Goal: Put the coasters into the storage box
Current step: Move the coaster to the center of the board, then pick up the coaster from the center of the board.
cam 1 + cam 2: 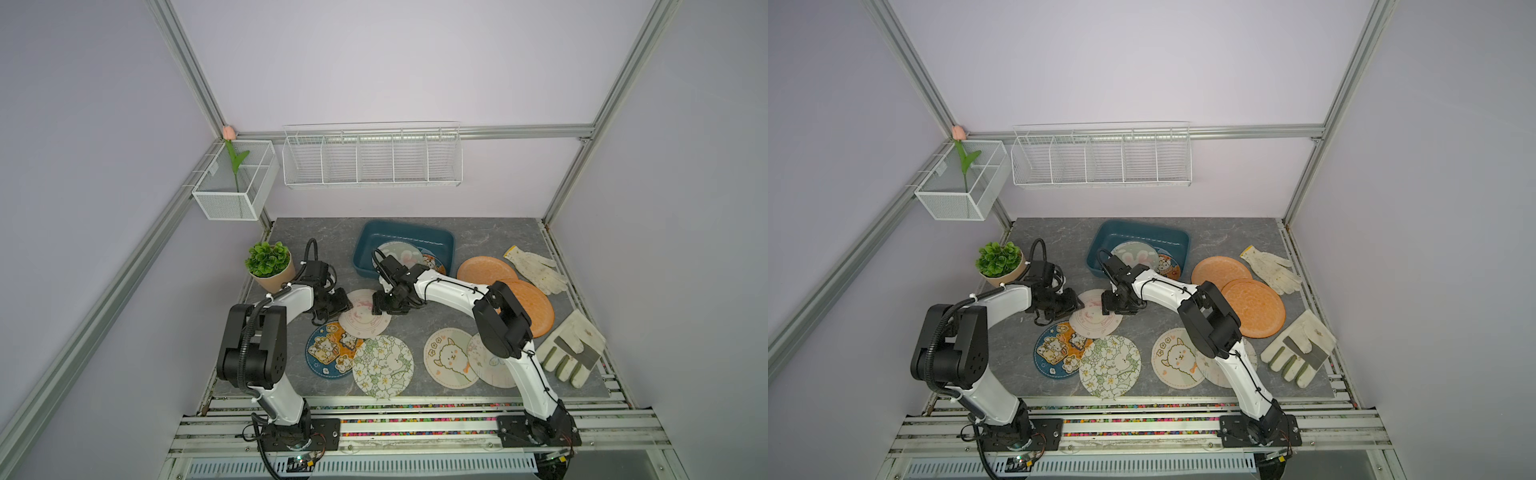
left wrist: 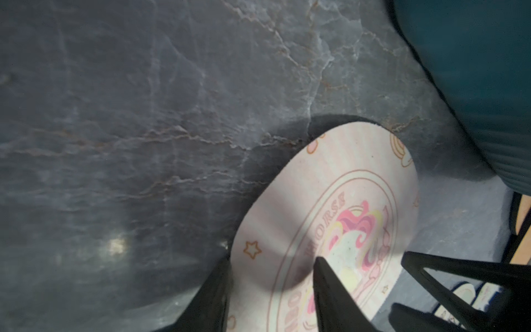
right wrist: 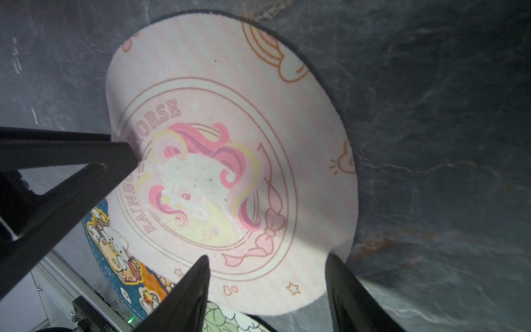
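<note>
A pink horse-print coaster (image 1: 365, 313) lies mid-table, its far rim slightly raised. My left gripper (image 2: 272, 260) is open at its left edge, one finger on the print and the other at the rim. My right gripper (image 3: 267, 257) is open astride the opposite edge in the same way. The teal storage box (image 1: 399, 226) behind holds two coasters (image 1: 399, 251). Still on the table are a blue cat coaster (image 1: 330, 351), a green floral one (image 1: 382, 365), an alpaca one (image 1: 451, 357), a pale one (image 1: 488, 365) partly under my right arm, and two orange ones (image 1: 486, 270).
Off-white gloves (image 1: 536, 270) (image 1: 571, 351) lie at the right edge. A potted plant (image 1: 270, 266) stands just behind my left wrist. White wire baskets (image 1: 372, 156) hang on the back wall.
</note>
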Controlling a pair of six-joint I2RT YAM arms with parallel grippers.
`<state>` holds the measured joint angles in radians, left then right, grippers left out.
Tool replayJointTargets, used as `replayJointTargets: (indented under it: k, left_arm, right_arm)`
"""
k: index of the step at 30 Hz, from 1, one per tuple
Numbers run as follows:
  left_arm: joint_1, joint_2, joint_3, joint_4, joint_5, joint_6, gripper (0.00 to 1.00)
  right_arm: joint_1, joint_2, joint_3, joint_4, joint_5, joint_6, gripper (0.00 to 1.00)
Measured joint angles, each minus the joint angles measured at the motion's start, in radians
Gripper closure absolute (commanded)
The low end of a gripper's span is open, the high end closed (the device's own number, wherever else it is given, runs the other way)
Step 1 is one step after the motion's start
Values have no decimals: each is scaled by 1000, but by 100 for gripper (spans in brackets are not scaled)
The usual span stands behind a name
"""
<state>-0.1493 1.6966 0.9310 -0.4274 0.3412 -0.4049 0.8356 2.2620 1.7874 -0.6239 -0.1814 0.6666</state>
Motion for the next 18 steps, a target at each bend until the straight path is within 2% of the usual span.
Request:
replayJointTargets:
  k: [9, 18]
  left_arm:
    - [-14, 8, 0, -16, 0, -14, 100]
    - [-18, -51, 28, -74, 12, -11, 100]
  right_arm:
    - [-1, 0, -10, 27, -5, 11, 30]
    - [-22, -95, -165, 98, -24, 19, 20]
